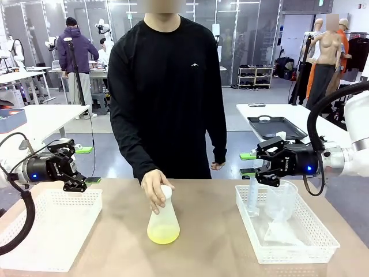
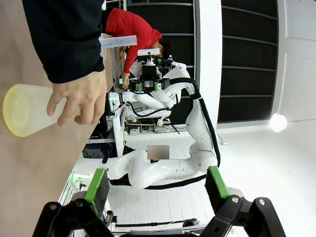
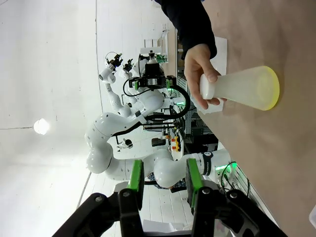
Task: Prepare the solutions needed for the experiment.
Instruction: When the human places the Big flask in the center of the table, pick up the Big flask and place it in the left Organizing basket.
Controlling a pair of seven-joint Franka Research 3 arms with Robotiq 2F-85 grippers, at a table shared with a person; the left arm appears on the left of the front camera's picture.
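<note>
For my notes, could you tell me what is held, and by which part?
A person's hand grips the conical flask by its neck; left gripper and right gripper hold nothing.

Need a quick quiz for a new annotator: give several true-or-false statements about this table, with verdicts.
1. The person's hand grips the flask by its neck. True.
2. The solution fills the flask to the top. False: it only covers the bottom.
3. The left gripper holds the flask. False: it is open, above the left basket's far edge.
4. The right basket holds a clear vessel. True.
</note>
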